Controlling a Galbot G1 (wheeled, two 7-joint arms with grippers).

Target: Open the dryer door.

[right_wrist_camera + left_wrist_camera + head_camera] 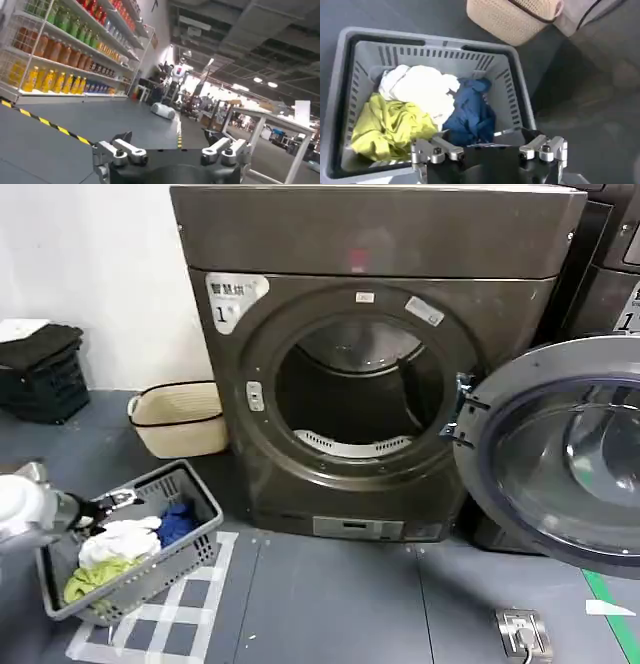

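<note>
We see the dryer door [560,454] already swung wide from the dryer [370,364]; both end effectors, left end effector [489,150] and right end effector [170,152], gape empty, so nothing remains but retreat.

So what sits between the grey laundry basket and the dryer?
In the head view, only bare floor lies between the grey laundry basket and the dryer.

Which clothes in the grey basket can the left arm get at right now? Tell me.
Probably all three: the left gripper hangs open above the grey basket, with the white, yellow-green and blue clothes uncovered.
</note>
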